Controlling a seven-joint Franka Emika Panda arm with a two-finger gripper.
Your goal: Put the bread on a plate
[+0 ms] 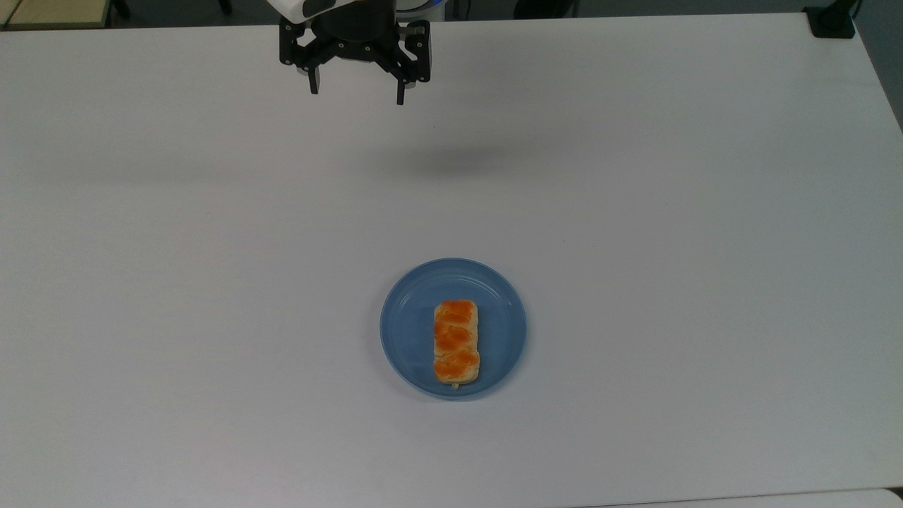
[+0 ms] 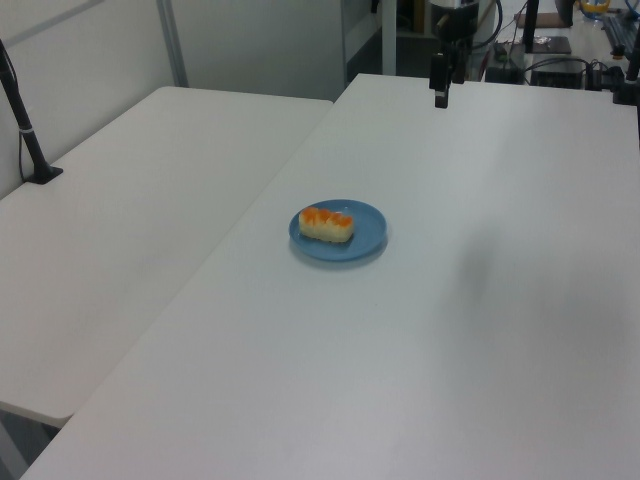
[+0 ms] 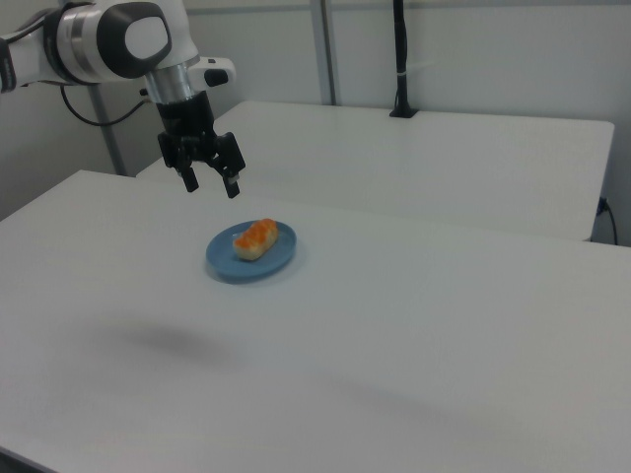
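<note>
The bread [image 1: 456,341] [image 2: 327,223] [image 3: 255,237], pale yellow with three orange-brown glazed bumps, lies flat on the round light-blue plate [image 1: 409,324] [image 2: 368,232] [image 3: 222,262]. The plate rests on the white table, near the middle of the top view, toward the bottom. My gripper [image 1: 355,96] [image 2: 439,98] [image 3: 210,185] hangs high above the table at the top view's upper edge, far from the plate. It is open, its two black fingers spread wide with nothing between them.
The white table [image 1: 670,212] stretches wide on all sides of the plate. A second white table [image 2: 120,230] adjoins it. A black post [image 1: 831,21] [image 3: 400,59] stands at a far corner. Another black post [image 2: 25,130] stands on the second table.
</note>
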